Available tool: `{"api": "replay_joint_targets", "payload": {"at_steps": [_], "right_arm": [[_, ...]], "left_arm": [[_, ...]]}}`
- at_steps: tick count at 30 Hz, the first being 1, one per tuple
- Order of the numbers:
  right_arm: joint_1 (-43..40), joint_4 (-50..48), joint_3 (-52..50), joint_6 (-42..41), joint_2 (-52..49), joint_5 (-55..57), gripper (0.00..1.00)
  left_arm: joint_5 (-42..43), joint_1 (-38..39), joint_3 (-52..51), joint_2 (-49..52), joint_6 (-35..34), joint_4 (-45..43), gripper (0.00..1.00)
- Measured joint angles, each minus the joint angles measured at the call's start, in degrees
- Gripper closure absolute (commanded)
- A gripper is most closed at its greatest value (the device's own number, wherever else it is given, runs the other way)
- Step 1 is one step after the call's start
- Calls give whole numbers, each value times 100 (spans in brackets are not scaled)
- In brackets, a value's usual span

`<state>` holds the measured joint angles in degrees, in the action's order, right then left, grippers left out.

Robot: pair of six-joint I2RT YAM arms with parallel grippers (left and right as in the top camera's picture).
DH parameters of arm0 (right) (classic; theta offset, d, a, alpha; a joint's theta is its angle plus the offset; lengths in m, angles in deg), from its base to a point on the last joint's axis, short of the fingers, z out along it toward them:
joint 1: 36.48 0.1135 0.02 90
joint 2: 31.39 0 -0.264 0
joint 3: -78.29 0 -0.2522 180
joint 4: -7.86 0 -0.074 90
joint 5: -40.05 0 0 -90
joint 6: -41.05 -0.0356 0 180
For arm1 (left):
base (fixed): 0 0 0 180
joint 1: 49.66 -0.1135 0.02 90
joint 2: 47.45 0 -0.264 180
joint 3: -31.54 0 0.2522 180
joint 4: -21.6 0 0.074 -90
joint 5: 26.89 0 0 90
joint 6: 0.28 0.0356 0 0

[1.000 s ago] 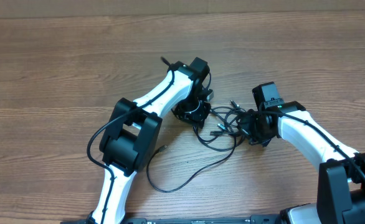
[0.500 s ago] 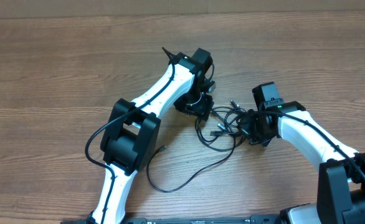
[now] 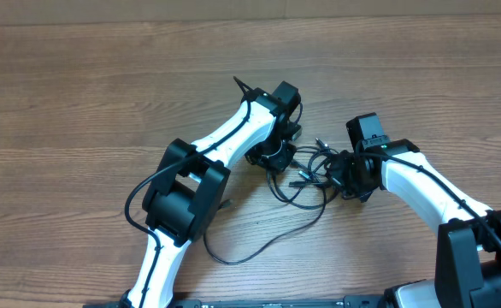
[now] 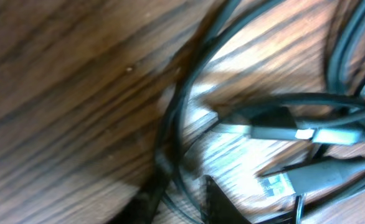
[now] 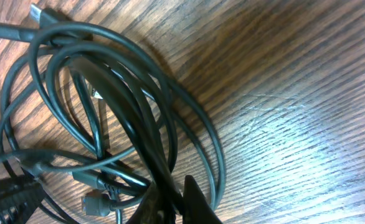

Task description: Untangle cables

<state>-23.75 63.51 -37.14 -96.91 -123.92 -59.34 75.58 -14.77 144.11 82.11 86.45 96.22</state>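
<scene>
Several thin black cables [image 3: 307, 176] lie tangled between my two grippers. One strand trails down towards the front [image 3: 259, 246]. My left gripper [image 3: 275, 157] is at the tangle's left end. In the left wrist view its fingertips [image 4: 150, 204] stand close together with thin strands [image 4: 177, 155] running between them, and silvery plugs [image 4: 282, 132] lie just beyond. My right gripper [image 3: 343, 180] is at the tangle's right end. In the right wrist view it [image 5: 173, 202] is shut, with coiled loops and small plugs [image 5: 94, 202] beside it.
The wooden table [image 3: 79, 111] stretches all round the tangle. A loose plug end [image 3: 226, 204] lies beside the left arm's elbow [image 3: 182, 192]. The right arm's base [image 3: 481, 252] is at the front right.
My left gripper and arm moved only slightly. The right gripper has not moved.
</scene>
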Motion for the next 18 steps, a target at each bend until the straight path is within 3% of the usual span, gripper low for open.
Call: {"api": "replay_joint_targets", "payload": {"at_steps": [8,18], "right_arm": [[0,11,0,2,0,0,96],[-85,466,11,315,0,540,96]], "left_arm": [[-9,-4,42,2,-22,310,96],[-232,-459,1075,70,-22,1263,96]]}}
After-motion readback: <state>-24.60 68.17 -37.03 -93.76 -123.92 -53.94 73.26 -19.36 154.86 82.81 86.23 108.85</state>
